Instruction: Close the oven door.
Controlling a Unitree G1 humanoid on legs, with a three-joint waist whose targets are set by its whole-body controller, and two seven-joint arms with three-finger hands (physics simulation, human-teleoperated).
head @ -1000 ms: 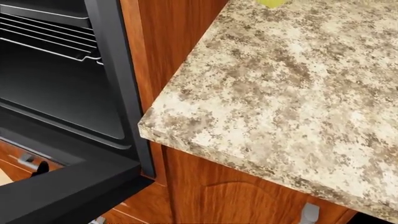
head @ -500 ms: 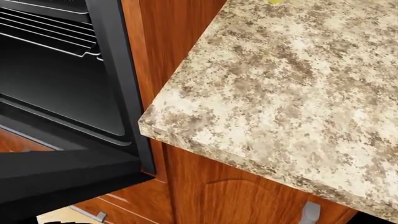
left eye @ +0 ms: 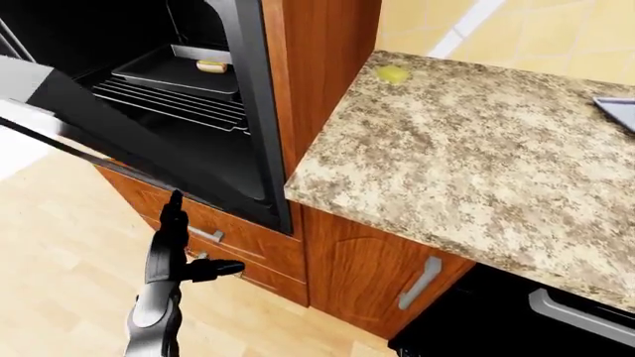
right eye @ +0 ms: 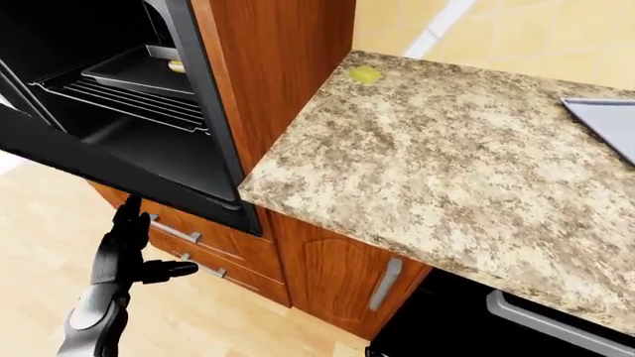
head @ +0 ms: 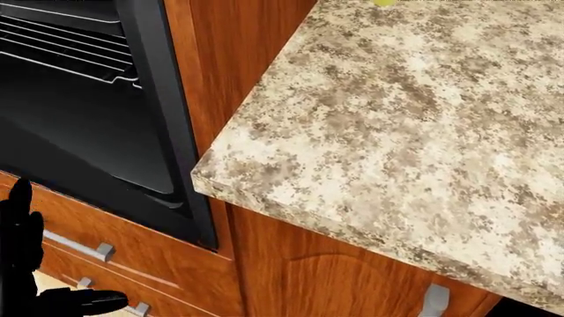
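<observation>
a: what's taking up the most room?

b: the granite countertop point(left eye: 476, 156), spreading across the right half of the left-eye view. under it the wooden cabinets point(left eye: 372, 271) are running along, with a bar handle standing upright at about 5 o'clock.

a: and the oven?

b: the oven point(left eye: 188, 111) is sitting in the wooden column at 10 o'clock of that view. the oven door point(left eye: 109, 130) is hanging partly open, tilted out from the cavity, its free edge pointing toward 9 o'clock and its hinged edge lying low by the drawers. inside, wire racks point(left eye: 173, 104) are showing, with a dark baking tray point(left eye: 179, 71) resting on them and a small yellowish item on the tray, too small to identify.

a: where is the hand?

b: the left hand point(left eye: 179, 249) is standing at 7 o'clock of the left-eye view, just below the door's lower edge and beside the drawer handles point(left eye: 206, 234). its fingers point(left eye: 173, 212) are spread apart, two pointing up toward the door and one sticking out sideways; nothing is being gripped. i can't tell if the tips are touching the door.

a: anything smaller?

b: a little yellow-green object point(left eye: 392, 74) is lying on the countertop at 12 o'clock. a bit of the right hand is showing at the bottom edge of the left-eye and right-eye views.
</observation>
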